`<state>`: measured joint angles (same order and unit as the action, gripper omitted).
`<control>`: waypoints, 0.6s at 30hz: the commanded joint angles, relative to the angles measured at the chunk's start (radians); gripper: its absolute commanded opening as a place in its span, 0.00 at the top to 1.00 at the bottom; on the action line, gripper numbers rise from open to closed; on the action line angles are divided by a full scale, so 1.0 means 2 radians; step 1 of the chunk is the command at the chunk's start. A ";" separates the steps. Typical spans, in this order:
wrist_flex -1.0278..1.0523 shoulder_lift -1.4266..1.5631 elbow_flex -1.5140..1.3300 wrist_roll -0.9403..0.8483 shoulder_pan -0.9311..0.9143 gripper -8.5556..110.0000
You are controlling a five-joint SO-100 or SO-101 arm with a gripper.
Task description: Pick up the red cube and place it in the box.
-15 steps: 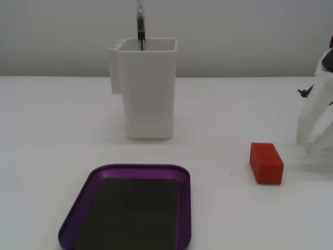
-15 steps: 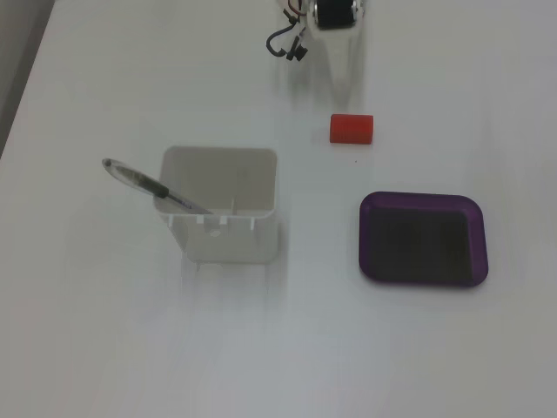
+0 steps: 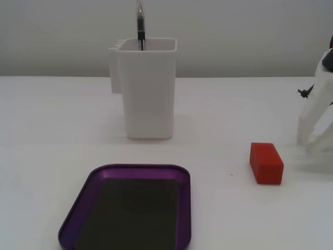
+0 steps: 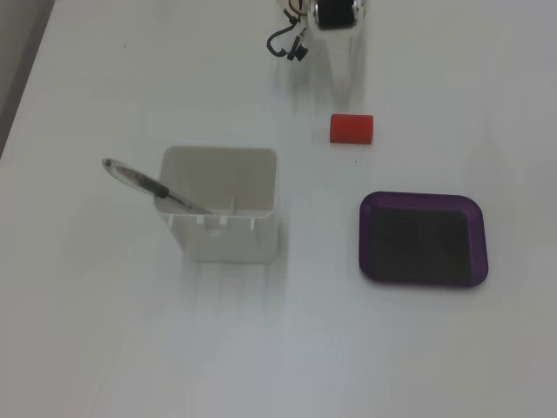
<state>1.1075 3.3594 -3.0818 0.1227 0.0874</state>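
Very little separates this moment from half a second ago: the red cube (image 3: 266, 163) lies in the same spot on the white counter (image 3: 52, 130), and there is no visible difference up at the arm, where the dark cable loop beside the gripper (image 4: 346, 70) sits just the same in the top-down fixed view, suggesting a pause rather than a real advance. In that view the gripper's 2 white fingers (image 4: 348, 61) point down toward the cube and stop just short of it, apart from it and not touching. In the low fixed view the gripper (image 3: 312, 140) enters from the right edge, its fingers near the counter, and it is shut and empty. The cube rests flat on the counter, near the gripper and well apart from the box (image 3: 70, 224), the purple tray whose dark bottom holds nothing. In the top-down view the box (image 4: 365, 261) lies below and to the right of the cube (image 4: 351, 129). A tall white container (image 4: 226, 239) with a pen (image 4: 152, 185) leaning in it stands to the left, clear of the likely path. The task appears to be at the approach, with the grasp not yet made.
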 commanded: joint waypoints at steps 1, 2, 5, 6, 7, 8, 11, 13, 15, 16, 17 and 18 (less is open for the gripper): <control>-0.006 0.051 -0.001 0.001 -0.005 0.93; -0.006 0.051 0.000 0.002 -0.005 0.93; -0.010 0.048 0.023 0.002 -0.006 0.93; -0.008 0.047 0.035 -0.002 -0.009 0.93; -0.006 0.047 0.048 -0.002 -0.018 0.93; -0.003 0.046 0.059 -0.002 -0.028 0.93; -0.002 0.046 0.082 -0.018 -0.069 0.93; -0.005 0.046 0.092 -0.069 -0.099 0.91; -0.009 0.043 0.106 -0.139 -0.121 0.89; -0.009 0.038 0.114 -0.163 -0.129 0.88; -0.010 0.028 0.124 -0.180 -0.135 0.88; -0.010 0.015 0.137 -0.191 -0.140 0.88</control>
<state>1.1060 3.3594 -2.8946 -0.1672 -0.1565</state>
